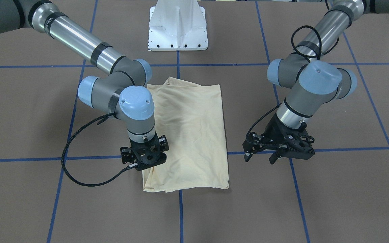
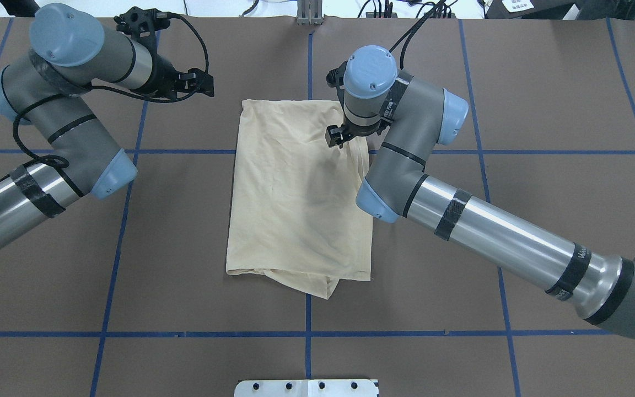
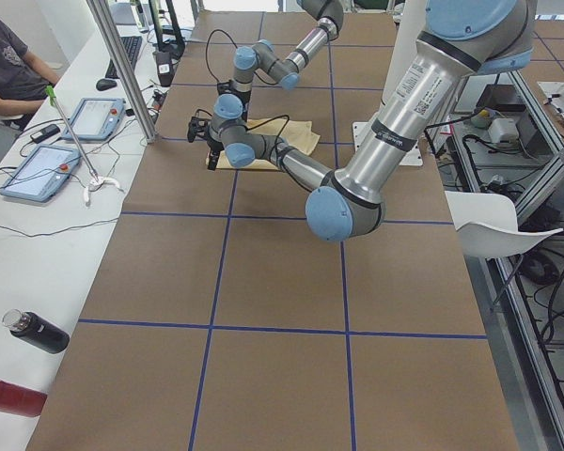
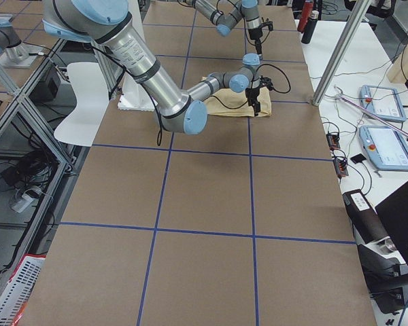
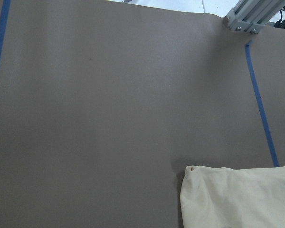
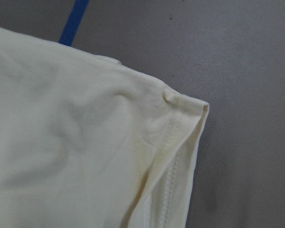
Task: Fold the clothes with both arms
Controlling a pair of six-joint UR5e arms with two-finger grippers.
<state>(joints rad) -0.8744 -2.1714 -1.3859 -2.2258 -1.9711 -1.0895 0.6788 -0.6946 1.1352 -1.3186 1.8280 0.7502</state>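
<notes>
T-shirt (image 2: 295,193) lies at the centre of the table (image 2: 185,248), folded to a tall rectangle. In the overhead view a loose flap (image 2: 309,286) pokes out past its 6 o'clock edge. Right gripper (image 2: 342,140) sits on the shirt's 1 o'clock corner, where the cloth gathers into pleats under it. Its fingers are hidden by the wrist, so grasping or released cannot be told. Left gripper (image 1: 260,158) is off the cloth at the shirt's 10 o'clock in the overhead view, fingers spread, holding nothing. The front-facing view alone shows that spread clearly. The right wrist view alone shows the stitched hem (image 6: 173,142) and layered edges at the corner. The left wrist view shows another shirt corner (image 5: 228,194) at its 5 o'clock, otherwise bare brown surface and blue tape lines (image 5: 259,95). Side views add a seated person (image 3: 5,66) at a bench.
</notes>
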